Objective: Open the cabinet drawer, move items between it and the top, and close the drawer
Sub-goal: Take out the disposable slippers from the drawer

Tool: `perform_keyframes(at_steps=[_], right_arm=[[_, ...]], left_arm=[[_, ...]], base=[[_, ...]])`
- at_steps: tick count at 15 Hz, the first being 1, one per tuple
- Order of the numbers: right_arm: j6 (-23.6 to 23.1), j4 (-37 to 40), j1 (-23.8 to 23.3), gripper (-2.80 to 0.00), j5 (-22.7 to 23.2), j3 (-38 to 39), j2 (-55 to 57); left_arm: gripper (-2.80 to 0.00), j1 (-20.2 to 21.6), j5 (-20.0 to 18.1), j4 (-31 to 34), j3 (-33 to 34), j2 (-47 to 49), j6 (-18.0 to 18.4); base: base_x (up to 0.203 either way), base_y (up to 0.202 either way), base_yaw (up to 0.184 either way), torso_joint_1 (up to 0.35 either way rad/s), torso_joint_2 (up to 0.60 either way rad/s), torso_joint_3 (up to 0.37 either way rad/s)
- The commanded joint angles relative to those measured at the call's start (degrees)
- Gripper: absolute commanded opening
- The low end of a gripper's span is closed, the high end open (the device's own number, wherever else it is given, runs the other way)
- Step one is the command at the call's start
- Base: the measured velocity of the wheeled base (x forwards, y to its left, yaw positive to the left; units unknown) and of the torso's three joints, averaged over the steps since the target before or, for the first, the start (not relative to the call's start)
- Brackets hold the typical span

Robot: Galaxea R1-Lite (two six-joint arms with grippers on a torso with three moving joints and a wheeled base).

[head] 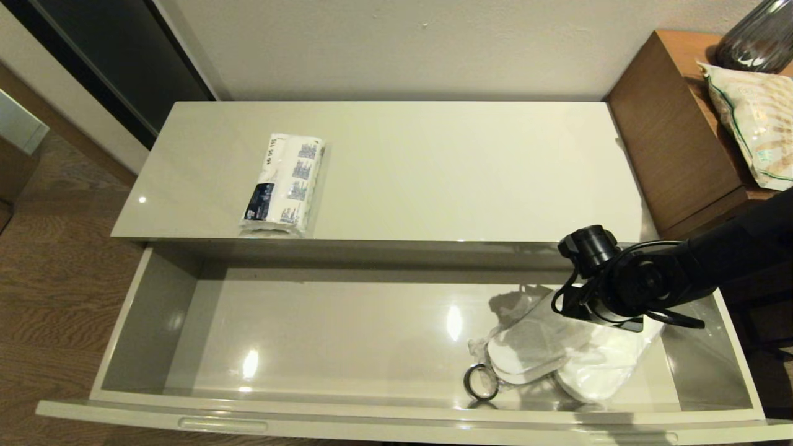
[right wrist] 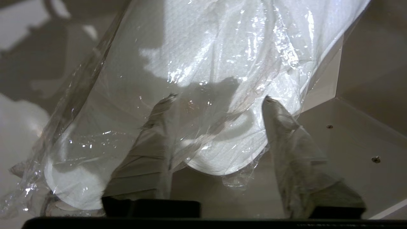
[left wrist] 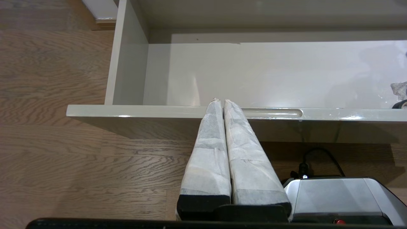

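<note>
The cabinet drawer [head: 124,322] is pulled fully out. White slippers in clear plastic [head: 557,356] lie on its floor at the right end. My right gripper [right wrist: 219,97] hangs just over them, open, its fingers [right wrist: 279,121] astride the rounded end of the slippers [right wrist: 222,57]; one finger shows through the plastic. The white tissue pack with a dark blue label [head: 284,184] lies on the glossy top [head: 464,167], left of centre near the front edge. My left gripper [left wrist: 220,101] is shut and empty, low in front of the drawer's front panel [left wrist: 133,110], beside the left slot handle [left wrist: 272,113].
A small black ring [head: 481,381] lies in the drawer next to the slippers. The brown wooden unit [head: 675,142] at the right carries a printed bag [head: 756,124] and a dark vase [head: 756,37]. Wooden floor [left wrist: 79,159] lies below the drawer front.
</note>
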Motion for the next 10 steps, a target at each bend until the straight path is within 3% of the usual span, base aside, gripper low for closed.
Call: perform_keyframes(at_steps=[1,5,10], right_arm=[[2.4,0.3,0.0,0.0,-0.8,-0.1,-0.6],[11.0,4.1,0.1,0.0,-2.9,-0.2,1.7],[15.3,3.2,0.2,0.0,-1.8,1.3,6.3]], left_arm=[[-2.8,0.0,0.0,0.0,0.0,0.1,0.0],[-2.8,0.0,0.0,0.0,0.0,0.1,0.0],[-2.8,0.0,0.0,0.0,0.0,0.1,0.0]], base=[[0.0,0.0,0.0,0.0,0.0,0.0],[0.0,0.0,0.0,0.0,0.0,0.0],[0.0,0.0,0.0,0.0,0.0,0.0]])
